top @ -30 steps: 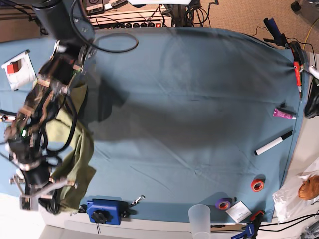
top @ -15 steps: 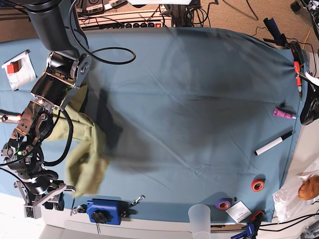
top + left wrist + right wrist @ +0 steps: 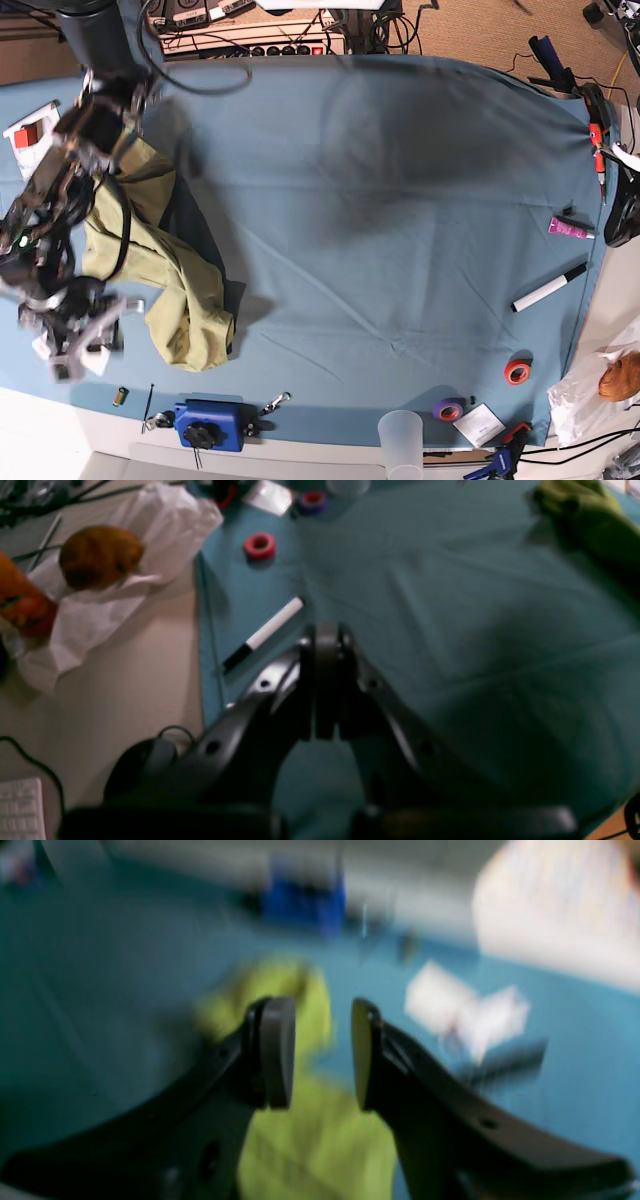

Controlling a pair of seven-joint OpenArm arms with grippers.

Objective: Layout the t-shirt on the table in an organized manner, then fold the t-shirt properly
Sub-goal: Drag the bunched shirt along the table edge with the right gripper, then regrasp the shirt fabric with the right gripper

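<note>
Base view, shirt (image 3: 165,275) crumpled in a heap at the left end of the counter (image 3: 400,200), right pincer (image 3: 315,1055) partly open and empty just above it, left pincer (image 3: 326,645) clenched on nothing, hanging by a marker (image 3: 263,633)

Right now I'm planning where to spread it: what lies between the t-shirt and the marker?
In the base view, only bare teal table lies between the t-shirt and the marker.

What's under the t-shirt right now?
The t-shirt lies crumpled on the table, with only teal cloth showing around it. The right arm hangs over its left edge, and whatever might sit beneath the bunched fabric is covered.
</note>
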